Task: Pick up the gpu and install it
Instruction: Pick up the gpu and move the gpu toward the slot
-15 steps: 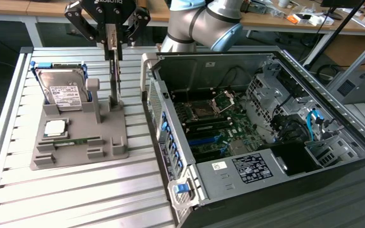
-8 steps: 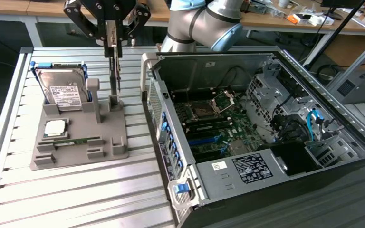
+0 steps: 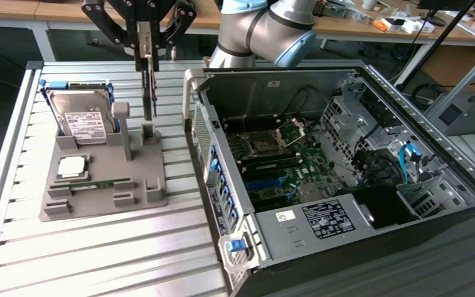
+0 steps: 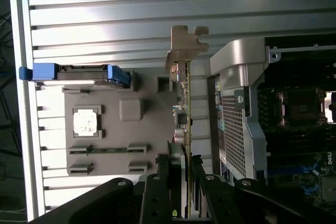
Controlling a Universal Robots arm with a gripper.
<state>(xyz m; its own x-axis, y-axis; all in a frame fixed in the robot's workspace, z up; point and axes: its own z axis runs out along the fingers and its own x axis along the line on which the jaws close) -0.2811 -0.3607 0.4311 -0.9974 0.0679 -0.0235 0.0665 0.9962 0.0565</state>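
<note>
1x ribbed aluminium table (image 3: 97, 253), everything sits on it. 1x open black-and-silver tower computer case (image 3: 254, 93) on the exterior view's right, side panel off, 1x green motherboard (image 3: 279, 161) exposed inside. 1x grey-and-blue robot arm (image 3: 262, 28) behind the case.

1x grey moulded plastic parts holder (image 3: 93, 205) on the exterior view's left, just beside the case. In it:
- 1x boxy silver hard drive with a white label, in a blue caddy (image 3: 85, 120), standing tilted at the far end
- 1x square silver processor chip (image 3: 72, 165) lying flat in its pocket
- 1x thin green memory stick (image 3: 97, 184) on edge in its slot, just beside the chip

1x gpu, a thin flat dark card with a silver bracket (image 3: 149, 93), stands upright and edge-on over the holder's case-side slot. Can't tell if its lower edge is seated or just clear.

1x black linkage gripper (image 3: 146, 52) directly above, 2 fingers (image 4: 176, 182) clamped on the card's top edge, one per face.
</note>
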